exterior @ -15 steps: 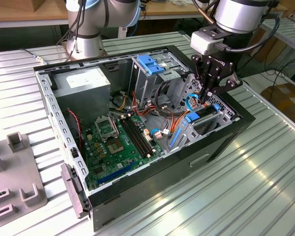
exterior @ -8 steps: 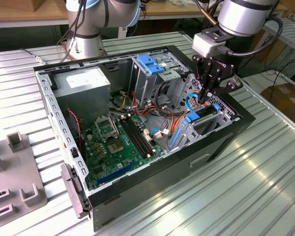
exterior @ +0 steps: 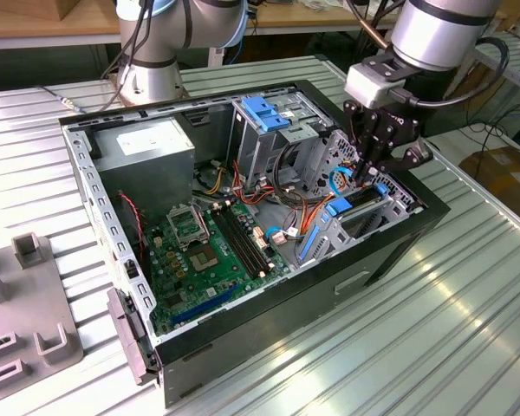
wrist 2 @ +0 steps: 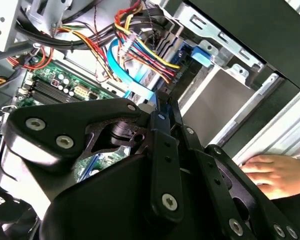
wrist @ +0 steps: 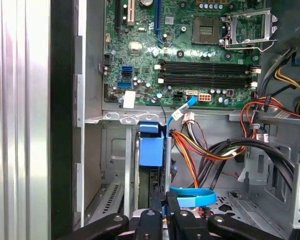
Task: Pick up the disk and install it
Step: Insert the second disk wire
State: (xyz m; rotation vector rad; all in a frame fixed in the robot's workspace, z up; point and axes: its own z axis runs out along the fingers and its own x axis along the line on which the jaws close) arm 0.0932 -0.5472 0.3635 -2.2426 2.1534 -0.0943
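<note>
jaws of the gripper (exterior: 374, 173) clenched, lowered inside the open computer case (exterior: 390, 247), just above the seated disk (wrist: 151, 150).

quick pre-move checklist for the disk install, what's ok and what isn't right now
1. Gripper over the drive bay at the case's corner on the exterior view's right: ok.
2. Disk standing on edge in the bay slot, blue rail showing: ok; whether it is fully seated: cannot tell.
3. Grip on the disk: cannot tell.
4. Cables clear of the slot: not ok; a blue flat cable and an orange and yellow wire bundle lie right beside the gripper.
5. Workspace free of people: not ok; a hand rests on the table beside the case wall, in the second wrist view.
6. Case open, side panel off: ok.
</note>
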